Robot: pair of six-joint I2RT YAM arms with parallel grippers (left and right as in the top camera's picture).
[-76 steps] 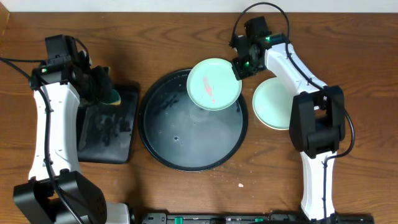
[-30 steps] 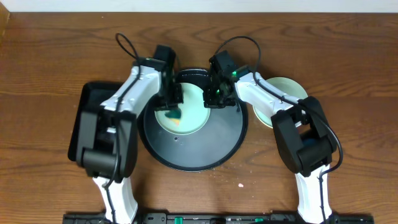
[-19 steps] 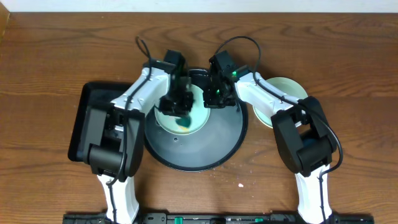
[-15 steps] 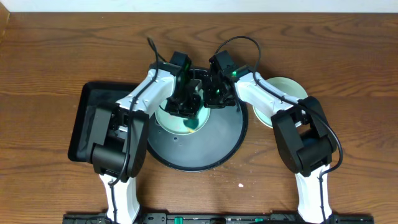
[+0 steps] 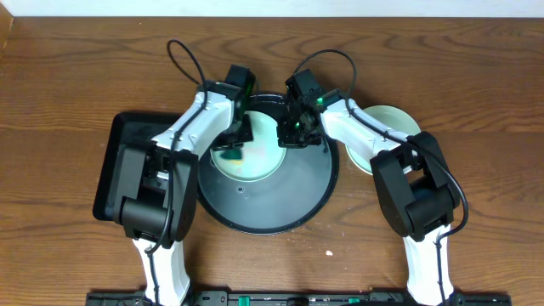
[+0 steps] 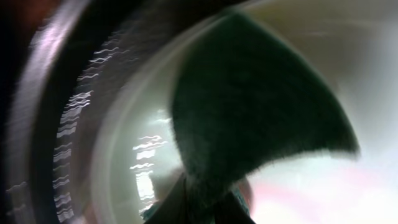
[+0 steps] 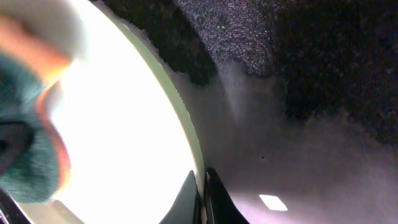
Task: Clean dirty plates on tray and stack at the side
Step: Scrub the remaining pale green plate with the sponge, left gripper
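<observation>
A mint plate (image 5: 262,157) lies in the upper part of the round black tray (image 5: 255,228). My left gripper (image 5: 235,144) is shut on a green sponge (image 5: 231,157) and presses it on the plate's left half. In the left wrist view the dark sponge (image 6: 249,106) covers the wet plate (image 6: 373,186) above the fingers (image 6: 205,211). My right gripper (image 5: 293,133) is shut on the plate's right rim. The right wrist view shows its fingers (image 7: 202,193) pinching the edge of the bright plate (image 7: 124,124). Another pale plate (image 5: 393,121) lies on the table to the right, partly under the right arm.
A black rectangular sponge tray (image 5: 119,170) stands left of the round tray. The round tray's wet floor (image 7: 298,155) shows beside the plate. A small pink crumb (image 5: 330,252) lies on the wooden table near the front.
The plate was set down into the tray with the right gripper still on it. The left arm brought the sponge over; in the last half second it swept from mid-plate to the left.
</observation>
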